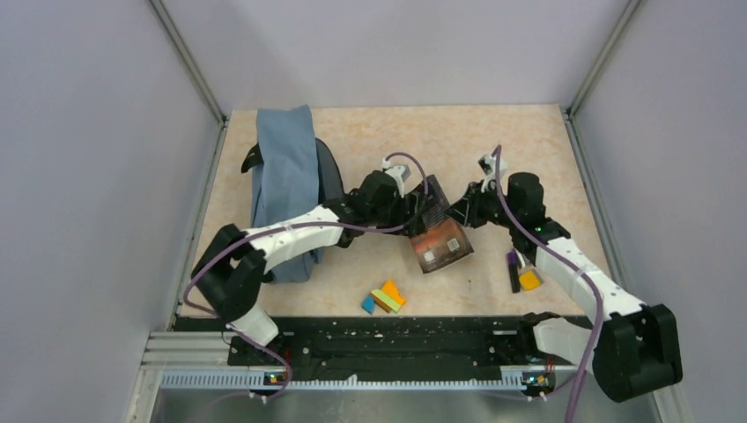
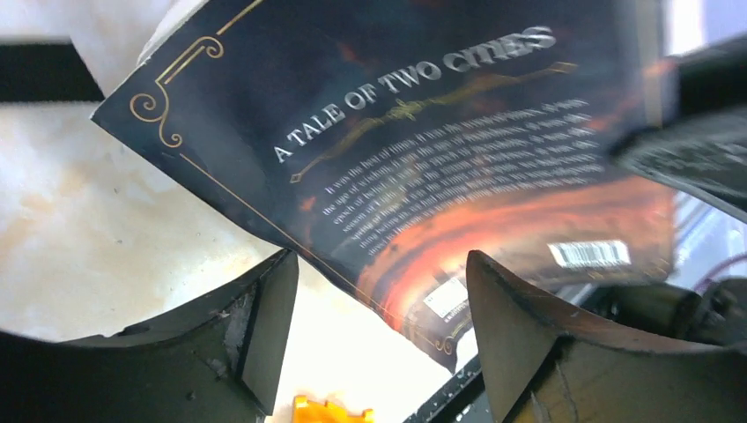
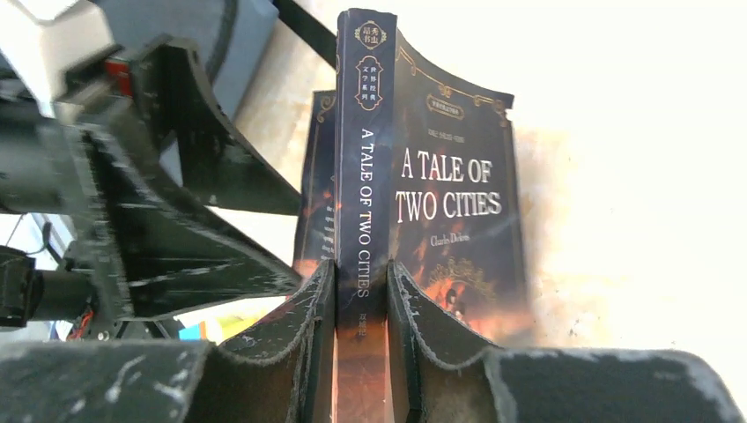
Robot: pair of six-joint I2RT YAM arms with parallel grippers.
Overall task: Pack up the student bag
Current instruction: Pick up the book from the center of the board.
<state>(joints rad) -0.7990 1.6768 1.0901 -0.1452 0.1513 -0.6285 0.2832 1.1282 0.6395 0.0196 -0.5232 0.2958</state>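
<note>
Right gripper (image 3: 359, 304) is pinching the book (image 3: 454, 176) by its spine ("A Tale of Two Cities"). Left gripper (image 2: 380, 269) is hovering spread.

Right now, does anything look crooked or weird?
Yes. The book hangs tilted above the table, pinched by its spine in the right fingers, and its covers are splaying apart and curling. The bag lies apart, further left.
</note>
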